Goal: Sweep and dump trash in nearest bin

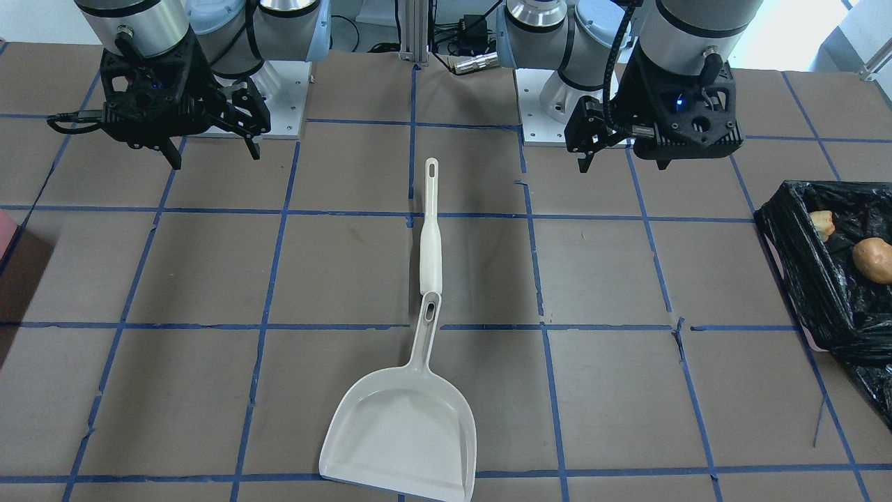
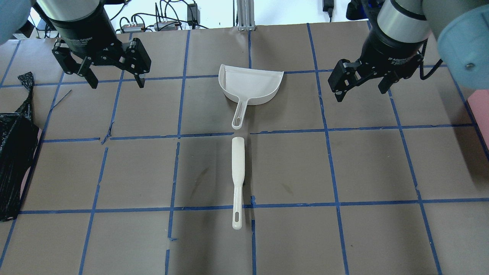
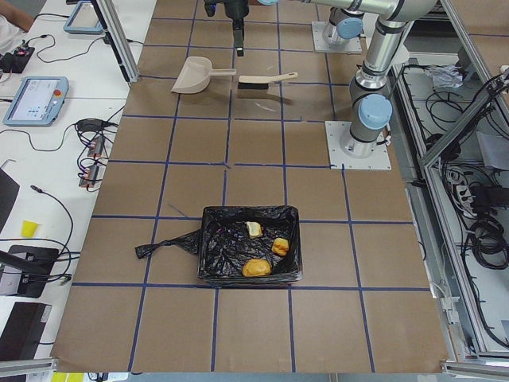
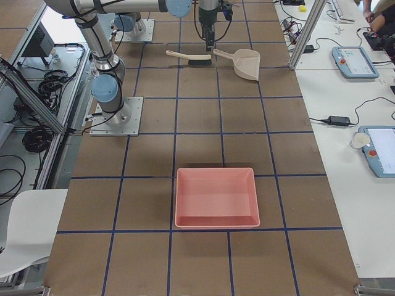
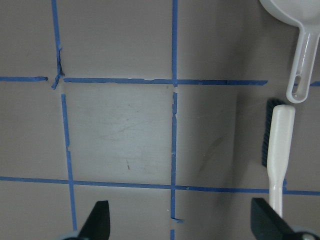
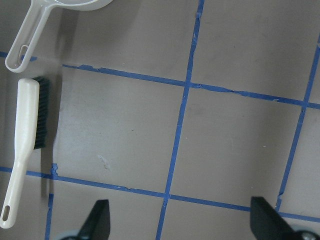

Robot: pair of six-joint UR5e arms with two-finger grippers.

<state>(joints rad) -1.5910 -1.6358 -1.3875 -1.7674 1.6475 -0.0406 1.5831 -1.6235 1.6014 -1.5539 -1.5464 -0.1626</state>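
Observation:
All three trash pieces lie inside the black-lined bin (image 3: 213, 243): the tan-orange lump (image 3: 256, 267), a smaller orange chunk and a pale one (image 3: 279, 247) (image 3: 254, 229). The bin is at the table's end on my left (image 2: 15, 152). A white dustpan (image 2: 250, 88) and a white brush (image 2: 237, 172) lie in line at the table's middle. My left gripper (image 2: 116, 82) is open and empty, hovering left of the dustpan. My right gripper (image 2: 360, 93) is open and empty, hovering right of it. The left wrist view shows the brush (image 5: 277, 150) at its right edge; the right wrist view shows it (image 6: 25, 140) at its left edge.
A pink tray (image 4: 216, 197) sits at the table's end on my right, its edge also showing in the overhead view (image 2: 482, 110). The brown table (image 2: 290, 172) carries a blue tape grid. Operator tables with tablets and cables flank the far side.

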